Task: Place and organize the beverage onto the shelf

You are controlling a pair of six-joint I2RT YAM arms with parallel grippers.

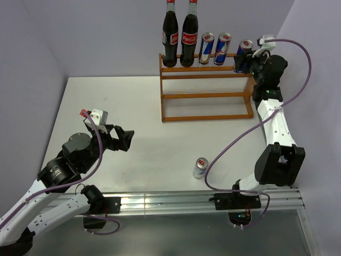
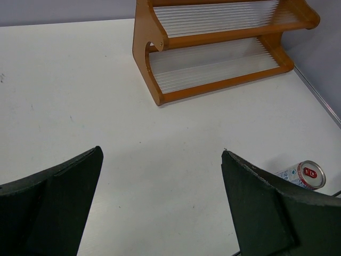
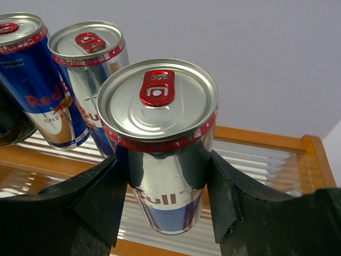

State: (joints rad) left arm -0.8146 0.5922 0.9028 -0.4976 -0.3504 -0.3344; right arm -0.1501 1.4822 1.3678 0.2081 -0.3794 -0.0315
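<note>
The orange-brown shelf (image 1: 205,118) stands at the back of the table. On its top tier stand two cola bottles (image 1: 170,34) (image 1: 189,33) and two blue-and-silver cans (image 1: 206,48) (image 1: 222,49). My right gripper (image 1: 246,61) is shut on a third can (image 1: 243,52) at the right end of the top tier. In the right wrist view this can (image 3: 160,122) is upright between my fingers (image 3: 101,202), over the slats of the shelf (image 3: 256,137). A fourth can (image 1: 200,167) stands on the table, also seen in the left wrist view (image 2: 303,175). My left gripper (image 1: 125,140) is open and empty.
The shelf's lower tier (image 2: 213,66) holds nothing. The white table (image 1: 117,106) is bordered by purple-grey walls at the back and right. A purple cable (image 1: 229,149) loops over the table next to the loose can.
</note>
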